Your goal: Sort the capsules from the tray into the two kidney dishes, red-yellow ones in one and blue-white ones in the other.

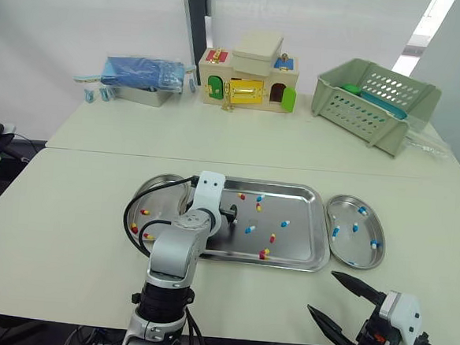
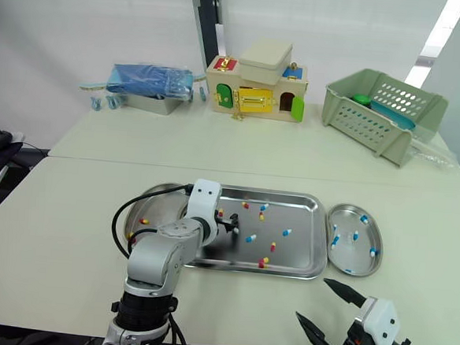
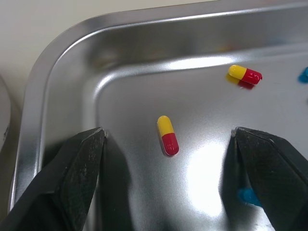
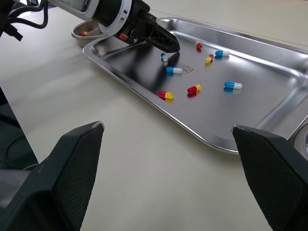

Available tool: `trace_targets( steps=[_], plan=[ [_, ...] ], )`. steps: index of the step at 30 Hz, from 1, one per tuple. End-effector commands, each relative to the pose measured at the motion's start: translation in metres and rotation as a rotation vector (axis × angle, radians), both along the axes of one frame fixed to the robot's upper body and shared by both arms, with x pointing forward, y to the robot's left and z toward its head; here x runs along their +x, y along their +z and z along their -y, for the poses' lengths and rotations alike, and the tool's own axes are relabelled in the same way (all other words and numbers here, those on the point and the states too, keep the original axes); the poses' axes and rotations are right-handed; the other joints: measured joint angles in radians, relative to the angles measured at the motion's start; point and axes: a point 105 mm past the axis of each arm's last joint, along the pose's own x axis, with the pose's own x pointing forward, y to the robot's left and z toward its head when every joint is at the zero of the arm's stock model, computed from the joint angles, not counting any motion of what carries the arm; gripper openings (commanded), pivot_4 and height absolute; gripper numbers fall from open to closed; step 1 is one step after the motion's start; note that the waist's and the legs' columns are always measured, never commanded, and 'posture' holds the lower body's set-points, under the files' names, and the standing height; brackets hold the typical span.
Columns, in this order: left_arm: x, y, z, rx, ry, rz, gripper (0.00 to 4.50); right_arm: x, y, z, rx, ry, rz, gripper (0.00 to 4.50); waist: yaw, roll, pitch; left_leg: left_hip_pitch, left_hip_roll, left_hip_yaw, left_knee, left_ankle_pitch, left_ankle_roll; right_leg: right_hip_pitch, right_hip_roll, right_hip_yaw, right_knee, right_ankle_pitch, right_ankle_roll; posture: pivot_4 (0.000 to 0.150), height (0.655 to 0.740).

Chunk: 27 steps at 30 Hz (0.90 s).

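A steel tray [image 1: 300, 242] lies mid-table with several red-yellow and blue-white capsules scattered in it. My left gripper [image 1: 232, 214] is down in the tray's left part, open, and a red-yellow capsule [image 3: 167, 135] lies on the tray floor between its fingers, touched by neither. Another red-yellow capsule [image 3: 245, 74] lies further off. The left kidney dish [image 1: 162, 190] holds red-yellow capsules [image 1: 144, 211]. The right kidney dish [image 1: 384, 231] holds blue-white capsules [image 1: 355, 226]. My right gripper [image 1: 323, 292] hangs open and holding nothing over bare table, nearer than the tray's right corner.
At the back of the table stand a metal box with a blue bag [image 1: 142, 79], a wooden toy house [image 1: 248, 79] and a green basket [image 1: 373, 103]. A black cable [image 1: 129, 221] loops from my left arm over the left dish.
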Motion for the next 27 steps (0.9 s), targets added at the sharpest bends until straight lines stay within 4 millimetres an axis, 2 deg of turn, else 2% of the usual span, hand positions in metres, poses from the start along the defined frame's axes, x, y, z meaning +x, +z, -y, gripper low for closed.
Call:
trace_targets(
  steps=[1,13,21,24,27],
  plan=[
    [0.0,0.003,0.001,-0.01,0.003,0.009,3.88,0.0,0.008,-0.001,0.001,0.013,0.027,4.5,0.0,0.0,0.0,0.0,0.0,0.0,0.0,0.0,0.0,0.0,0.0,0.0,0.0,0.0,0.0,0.15,0.74],
    [0.0,0.002,0.001,-0.031,0.027,-0.003,0.01,0.002,0.009,-0.001,-0.001,0.014,0.031,4.5,0.0,0.0,0.0,0.0,0.0,0.0,0.0,0.0,0.0,0.0,0.0,0.0,0.0,0.0,0.0,0.15,0.74],
    [0.004,0.011,0.005,-0.065,0.013,0.034,0.01,0.001,0.008,-0.001,-0.003,0.014,0.028,4.5,0.0,0.0,0.0,0.0,0.0,0.0,0.0,0.0,0.0,0.0,0.0,0.0,0.0,0.0,0.0,0.15,0.74],
    [0.003,0.032,0.012,-0.124,-0.053,0.096,0.01,0.002,0.009,-0.002,-0.002,0.016,0.031,4.5,0.0,0.0,0.0,0.0,0.0,0.0,0.0,0.0,0.0,0.0,0.0,0.0,0.0,0.0,0.0,0.15,0.74],
    [0.001,0.06,0.002,-0.139,-0.084,0.191,0.01,0.002,0.011,-0.004,-0.002,0.033,0.043,4.5,-0.001,0.0,0.0,0.0,0.0,0.0,0.0,0.001,-0.002,0.0,0.0,0.0,0.0,0.0,0.0,0.15,0.74]
  ],
)
